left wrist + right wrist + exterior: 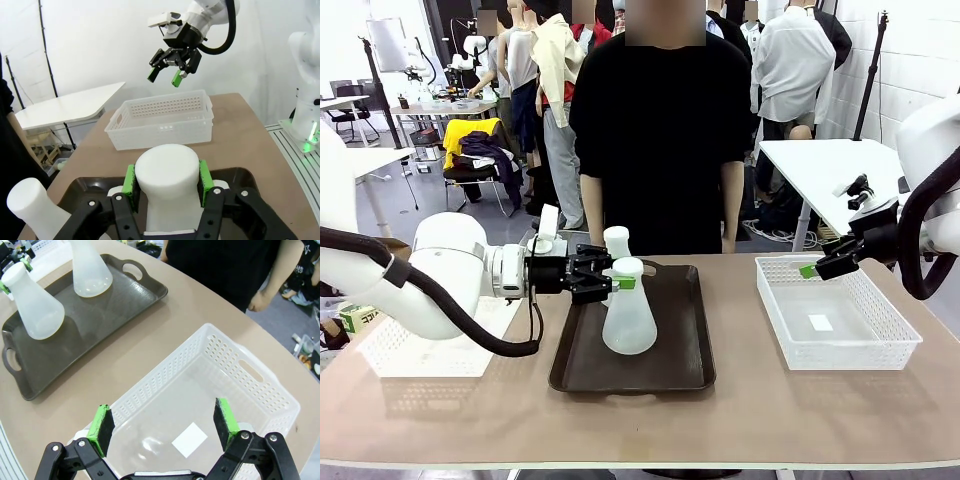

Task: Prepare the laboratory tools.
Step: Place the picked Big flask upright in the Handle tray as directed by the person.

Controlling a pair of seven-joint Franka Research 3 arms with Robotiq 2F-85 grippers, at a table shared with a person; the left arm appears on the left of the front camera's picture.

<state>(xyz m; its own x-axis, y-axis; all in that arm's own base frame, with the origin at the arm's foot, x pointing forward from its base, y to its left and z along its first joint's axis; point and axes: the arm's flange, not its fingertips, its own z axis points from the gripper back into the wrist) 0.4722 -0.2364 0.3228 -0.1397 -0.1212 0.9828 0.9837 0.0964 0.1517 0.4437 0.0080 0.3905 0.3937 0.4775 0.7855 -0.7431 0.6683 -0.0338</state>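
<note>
Two frosted-white conical flasks are on the dark brown tray (675, 300). My left gripper (612, 282) comes in from the left, shut on the neck of the nearer flask (628, 325), whose base appears to rest on the tray. In the left wrist view, the green pads (129, 181) press both sides of that neck (167, 167). The second flask (617, 243) stands just behind it, free, and sits at lower left (30, 205) in that view. My right gripper (817, 268) hangs open above the white basket (850, 355), with nothing between its pads (101, 429).
A person in black stands at the far edge behind the tray, one hand (260, 300) hanging down. Another white lattice basket (390, 350) lies at the left under my left arm. Bare tabletop runs between the tray (100, 315) and the right basket (165, 370).
</note>
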